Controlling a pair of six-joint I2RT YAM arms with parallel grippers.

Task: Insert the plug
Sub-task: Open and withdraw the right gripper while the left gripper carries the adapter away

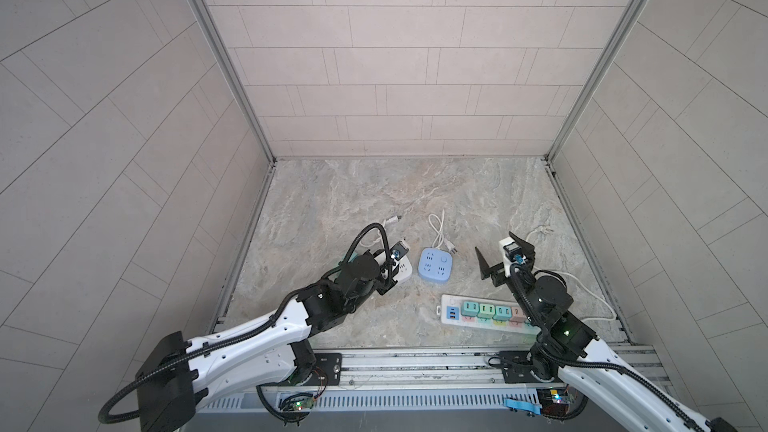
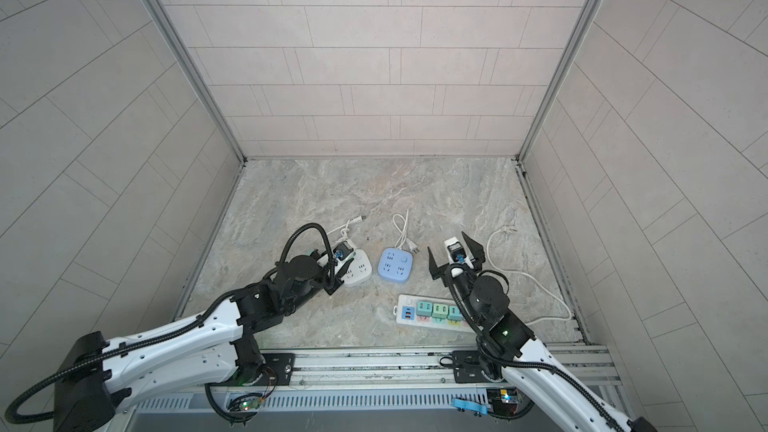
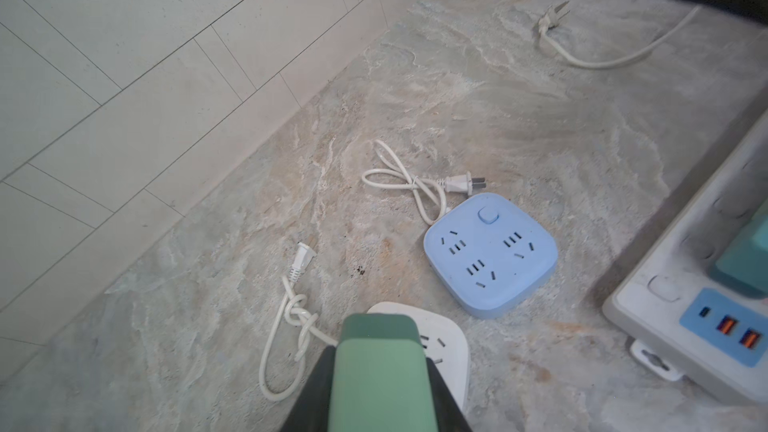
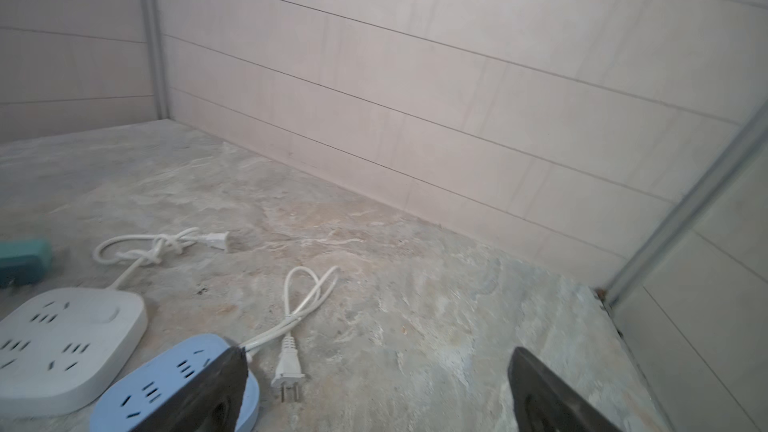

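My left gripper (image 3: 380,371) clamps green plug (image 3: 378,338). White socket block (image 3: 444,347) lies just beneath and ahead, slots up. My right gripper (image 1: 500,253) is farther off, gaping empty.

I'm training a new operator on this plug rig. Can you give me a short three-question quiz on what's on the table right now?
1. True or false: the right gripper is shut on a cable.
2. The left gripper grips a green plug. Which is it closest to? A) blue block B) white block C) long strip
3. How many cable plugs lie unplugged on the table?
Key: 1 false, it is open and empty. 2 B. 3 three.
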